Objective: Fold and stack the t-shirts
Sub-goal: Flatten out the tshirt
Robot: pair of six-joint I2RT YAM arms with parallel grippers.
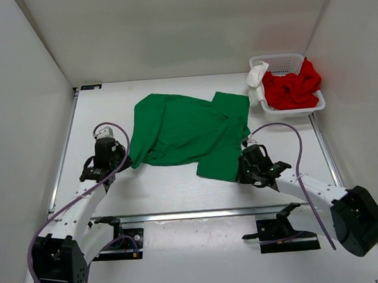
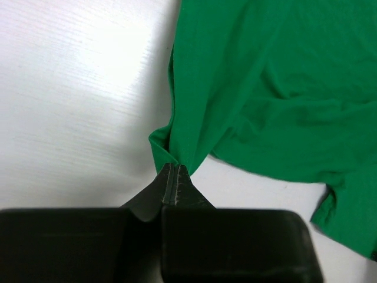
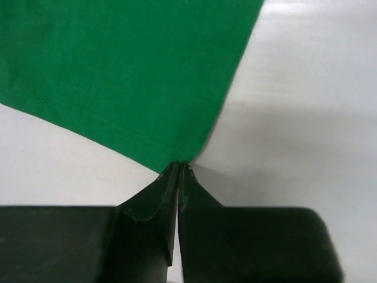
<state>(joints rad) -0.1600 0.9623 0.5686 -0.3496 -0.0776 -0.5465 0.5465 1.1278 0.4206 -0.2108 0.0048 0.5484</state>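
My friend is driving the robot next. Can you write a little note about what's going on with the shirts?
The left gripper is shut on the green shirt, at its left edge.
The right gripper is shut on its near right corner.
The green shirt lies rumpled on the table, not folded.
The red shirt and white shirt are bunched in the basket.
Done: nothing folded or stacked.
Left: fold all three, then stack them.

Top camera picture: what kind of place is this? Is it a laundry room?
Probably a robot test booth, not a laundry room. Plain white walls box in the table, and the left arm and right arm, bolted at its near edge, each pinch a green shirt.
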